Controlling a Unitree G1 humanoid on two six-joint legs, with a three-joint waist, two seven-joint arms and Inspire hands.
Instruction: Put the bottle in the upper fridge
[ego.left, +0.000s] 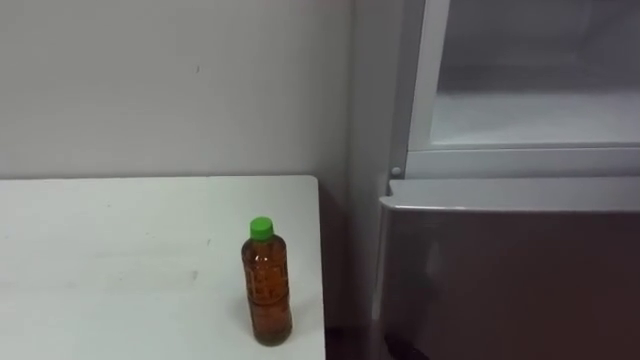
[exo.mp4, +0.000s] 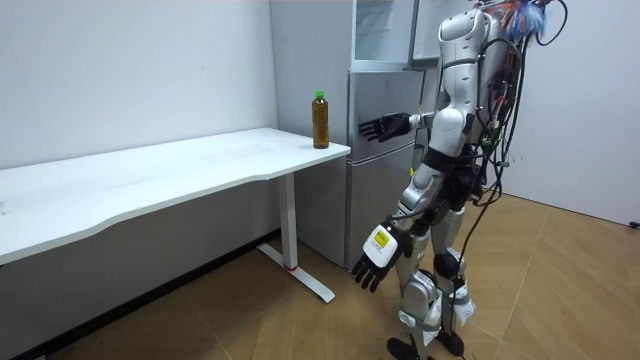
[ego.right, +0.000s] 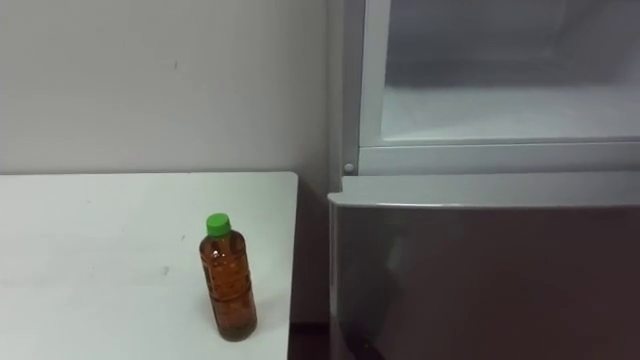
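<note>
The left hand (exo.mp4: 374, 258) hangs low beside the thigh, fingers relaxed and holding nothing. The right hand (exo.mp4: 386, 127) is held out at about chest height, fingers spread wide and empty, where the robot stands facing the table's end and the fridge. Ahead of that hand and off to its left, well apart from it, the bottle (ego.left: 267, 290) stands upright on the table (ego.left: 120, 260), just inside the end edge on the hand's side. It looks like clear plastic filled almost to the green cap (ego.left: 261, 228) with brown drink. I judge it fairly weighty for its size and stiff enough while full and capped. It is also tall and narrow, so a glancing touch could topple it, and it stands close enough to the edge to go over. The ribbed middle of the body seems the best place to take hold, wrapped from the side with the thumb opposite the fingers, rather than up at the cap. Beyond the hand and to its right is the fridge (ego.left: 368, 120). Its lower door (ego.left: 500, 280) is shut, and higher than the hand the upper compartment (ego.left: 530, 110) is open, showing a pale shelf. Farthest off, behind the table, is the plain wall (ego.left: 170, 80).
</note>
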